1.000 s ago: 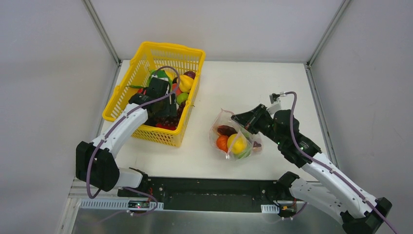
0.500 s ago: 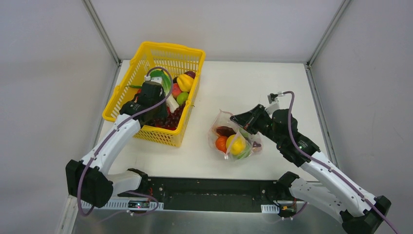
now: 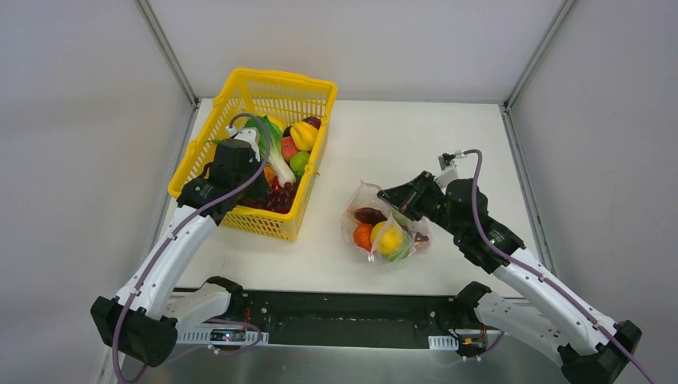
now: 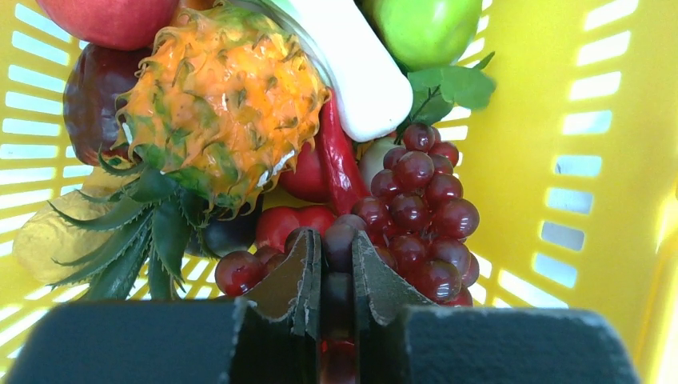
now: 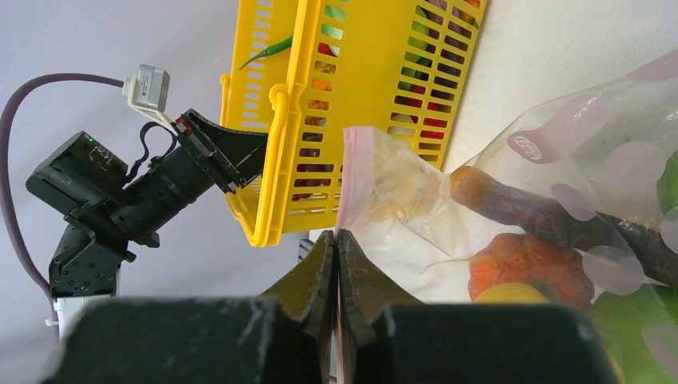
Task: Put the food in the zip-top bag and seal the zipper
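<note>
My left jaws are closed on nothing above the purple grapes [image 4: 424, 208], inside the yellow basket [image 4: 608, 120]. My right jaws grip the pink zipper [image 5: 352, 172] of the zip-top bag [image 5: 560, 120], which lies on the tabletop [image 3: 416, 136] with food inside, hazy through the crinkled plastic; its right side is cut off.

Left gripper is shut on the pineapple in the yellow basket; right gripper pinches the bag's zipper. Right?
No: the left wrist view shows the left gripper shut on nothing above the grapes, the pineapple lying beside them. It is in the yellow basket, and the right gripper pinches the zipper of the bag.
</note>
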You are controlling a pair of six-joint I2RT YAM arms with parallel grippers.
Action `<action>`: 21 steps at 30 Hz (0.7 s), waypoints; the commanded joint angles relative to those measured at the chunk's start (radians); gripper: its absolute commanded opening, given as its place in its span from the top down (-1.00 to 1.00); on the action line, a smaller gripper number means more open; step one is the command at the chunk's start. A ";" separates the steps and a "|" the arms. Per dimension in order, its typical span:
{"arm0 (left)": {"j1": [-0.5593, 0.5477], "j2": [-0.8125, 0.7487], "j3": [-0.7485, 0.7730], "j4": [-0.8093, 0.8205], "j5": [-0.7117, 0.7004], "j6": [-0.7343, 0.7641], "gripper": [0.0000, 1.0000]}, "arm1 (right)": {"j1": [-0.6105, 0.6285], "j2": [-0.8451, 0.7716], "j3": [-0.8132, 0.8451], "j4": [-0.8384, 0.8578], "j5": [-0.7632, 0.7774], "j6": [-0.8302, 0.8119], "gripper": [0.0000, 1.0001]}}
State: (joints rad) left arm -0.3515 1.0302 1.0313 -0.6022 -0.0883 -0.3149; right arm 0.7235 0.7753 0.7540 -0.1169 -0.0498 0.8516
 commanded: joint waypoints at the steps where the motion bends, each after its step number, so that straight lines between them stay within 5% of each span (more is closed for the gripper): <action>1: 0.003 -0.036 0.045 -0.028 0.044 0.028 1.00 | -0.002 -0.006 0.020 0.043 -0.009 -0.007 0.88; 21: 0.003 -0.113 0.114 -0.065 0.116 0.030 1.00 | -0.002 -0.004 0.018 0.047 -0.009 -0.004 0.88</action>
State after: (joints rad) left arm -0.3515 0.9520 1.0885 -0.6701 -0.0162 -0.2970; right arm 0.7235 0.7753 0.7540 -0.1169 -0.0498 0.8520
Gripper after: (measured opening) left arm 0.121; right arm 0.059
